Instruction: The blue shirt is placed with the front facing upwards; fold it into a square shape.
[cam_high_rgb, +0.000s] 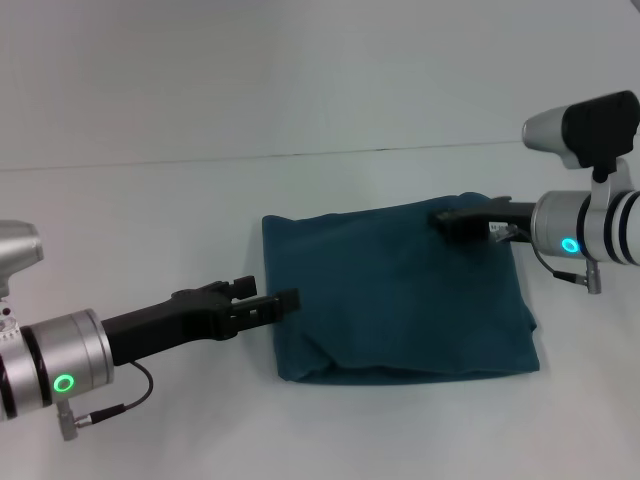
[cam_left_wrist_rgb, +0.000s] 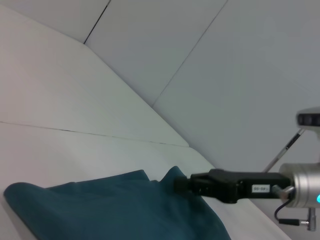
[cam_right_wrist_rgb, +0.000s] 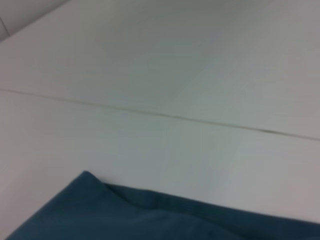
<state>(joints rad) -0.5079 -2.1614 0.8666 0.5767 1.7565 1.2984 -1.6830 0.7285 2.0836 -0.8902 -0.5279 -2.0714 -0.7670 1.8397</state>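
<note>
The blue shirt (cam_high_rgb: 400, 300) lies in the middle of the table, folded into a rough square with plain fabric on top. My left gripper (cam_high_rgb: 282, 298) reaches in from the left, its tip over the middle of the shirt's left edge. At the shirt's far right corner is my right gripper (cam_high_rgb: 450, 220), shut on the cloth. In the left wrist view the shirt (cam_left_wrist_rgb: 110, 210) rises to a small peak at the tip of the right gripper (cam_left_wrist_rgb: 182, 184). The right wrist view shows only a far edge of the shirt (cam_right_wrist_rgb: 150, 220).
The white table (cam_high_rgb: 150, 200) spreads all around the shirt. A thin seam line (cam_high_rgb: 300, 155) runs across its far side, with a pale wall behind.
</note>
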